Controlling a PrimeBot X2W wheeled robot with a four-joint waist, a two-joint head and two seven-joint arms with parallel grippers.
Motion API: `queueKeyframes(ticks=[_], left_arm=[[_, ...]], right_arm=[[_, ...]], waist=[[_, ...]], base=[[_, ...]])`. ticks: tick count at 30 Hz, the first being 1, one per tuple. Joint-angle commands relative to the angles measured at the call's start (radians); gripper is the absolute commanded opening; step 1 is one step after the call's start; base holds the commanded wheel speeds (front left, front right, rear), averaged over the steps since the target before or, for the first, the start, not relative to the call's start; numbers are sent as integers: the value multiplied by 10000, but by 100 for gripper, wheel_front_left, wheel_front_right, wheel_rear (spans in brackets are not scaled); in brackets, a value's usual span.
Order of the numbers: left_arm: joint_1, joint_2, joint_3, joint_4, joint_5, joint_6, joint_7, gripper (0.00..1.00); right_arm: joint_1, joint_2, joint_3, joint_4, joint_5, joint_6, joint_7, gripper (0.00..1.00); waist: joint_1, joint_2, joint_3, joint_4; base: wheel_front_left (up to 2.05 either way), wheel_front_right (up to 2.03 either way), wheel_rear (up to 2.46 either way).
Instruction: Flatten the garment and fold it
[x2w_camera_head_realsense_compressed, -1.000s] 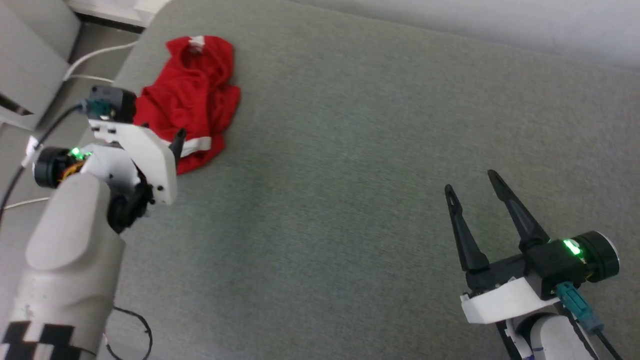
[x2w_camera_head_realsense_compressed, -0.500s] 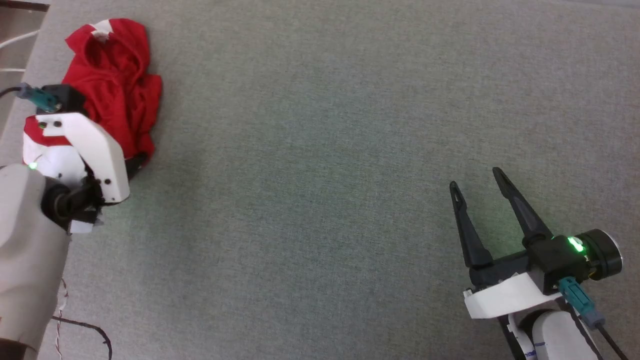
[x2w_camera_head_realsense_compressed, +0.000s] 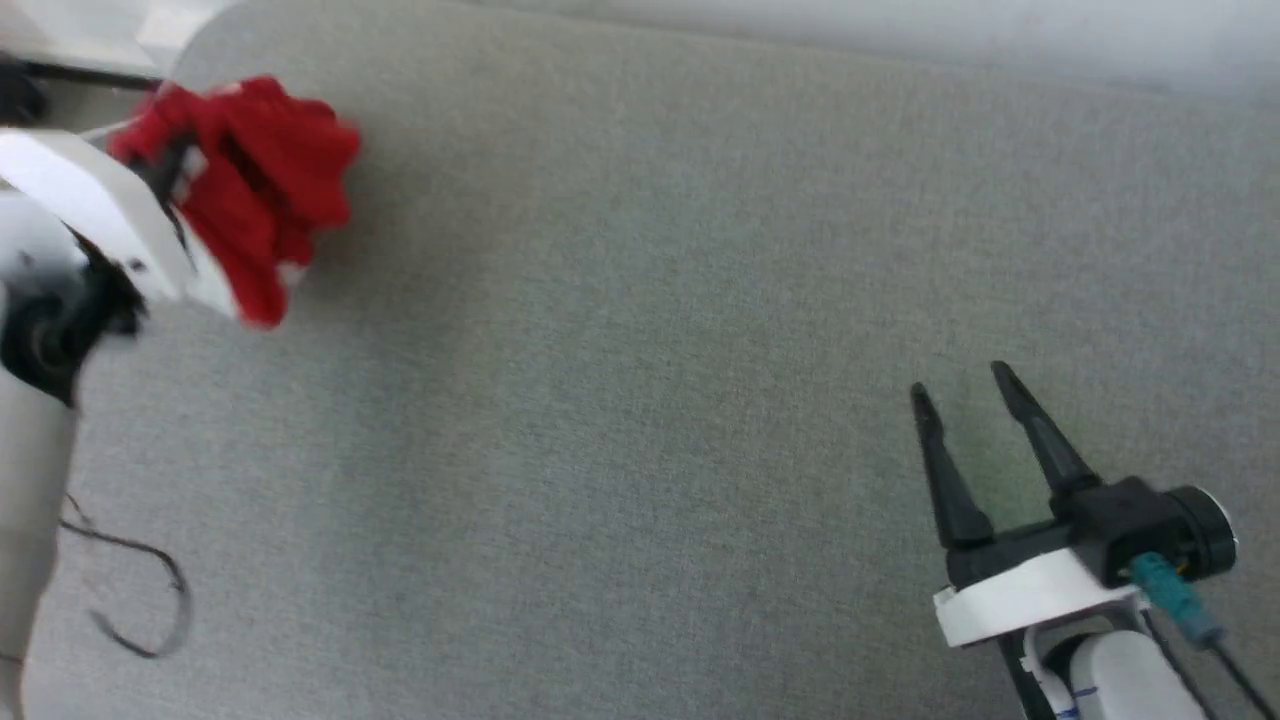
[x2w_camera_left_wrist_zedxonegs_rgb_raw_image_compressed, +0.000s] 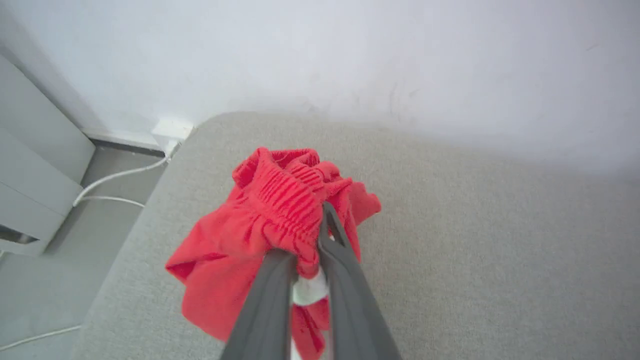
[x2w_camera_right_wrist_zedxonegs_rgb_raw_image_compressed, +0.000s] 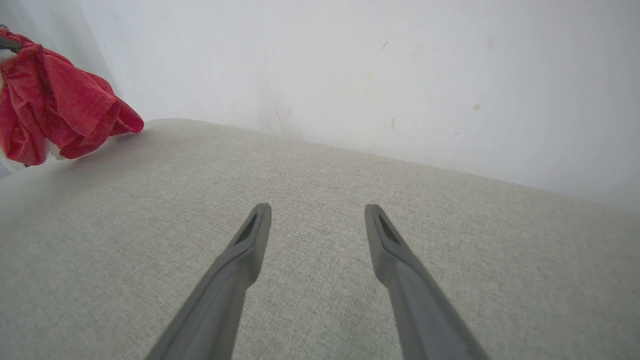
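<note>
Red garment bunched, pinched in the left hand; right hand gapes empty.

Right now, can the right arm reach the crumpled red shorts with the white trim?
Doubtful from there. The crumpled red shorts are clamped in the left jaws at the grey padded surface's far left edge; the right arm sits well across it, jaws open. Nothing lies between, though.

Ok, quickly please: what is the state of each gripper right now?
Left gripper: closed on the red shorts, which are bunched between its fingers.
Right gripper: open, holding nothing.
</note>
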Motion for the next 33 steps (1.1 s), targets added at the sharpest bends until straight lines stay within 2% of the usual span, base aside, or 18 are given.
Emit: queueKeyframes(ticks=[1,9,17,22,25,30,33], left_arm=[[-375,81,134,-254,332,186,-741,0],[-368,-209,-386,-1633,1434,419,-2336,0],[475,-762,-1013,-3062,1723,608,-2670,0],[1160,-1706,-1500,-3992,1247,769,-2355,0],[1497,-2120,-2079,-4334,1372,813,-2173,0],[2253,-3334,-2744,-4227,1036,972,-2298,0],[2743,-4136,-2693,-3844,416,1129,-2538,0]], right_arm=[[96,-10,-215,130,657,-21,-46,100],[281,-10,-633,226,1243,-21,-53,100],[612,-10,-933,206,1338,-21,-54,100],[748,-10,-1037,160,1328,-21,-54,100],[781,-10,-1070,106,1350,-21,-54,100],[795,-10,-1068,47,1352,-21,-54,100],[728,-10,-1070,-14,1332,-21,-54,100]], waist=[[0,-2,-862,110],[0,-2,-2334,-351],[0,-2,-3254,-1270],[0,-2,-3451,-2062],[0,-2,-3433,-2547],[0,-2,-3227,-3289],[0,-2,-2962,-3625]], base=[[0,0,0],[0,0,0],[0,0,0],[0,0,0],[0,0,0],[0,0,0],[0,0,0]])
